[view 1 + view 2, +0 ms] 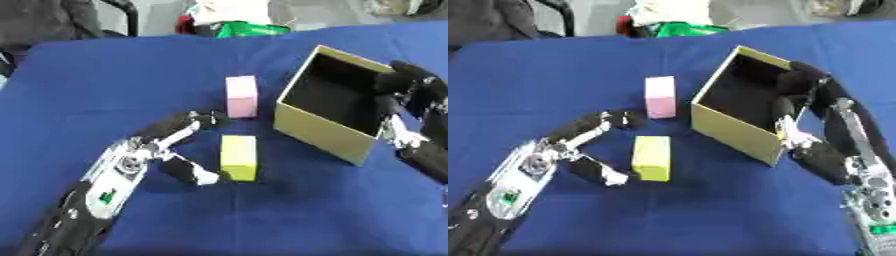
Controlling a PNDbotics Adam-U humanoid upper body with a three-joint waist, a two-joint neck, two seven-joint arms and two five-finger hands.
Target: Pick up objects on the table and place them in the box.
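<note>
Fingers (194, 131) flanking yellow block (238, 157), box (325, 131) beside

On your counter (131, 70), two blocks lie left of the open box (328, 131): the far block (241, 96) sits behind the near block (238, 157). Your left hand (166, 150) rests just left of the near block, its fingers either side of that block's end. Your right hand (815, 125) is at the box's right wall.

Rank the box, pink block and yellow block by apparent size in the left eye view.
1. Box, clearly largest.
2. Yellow block and pink block look alike; the yellow one lies nearer the camera, so no ranking between them.
</note>
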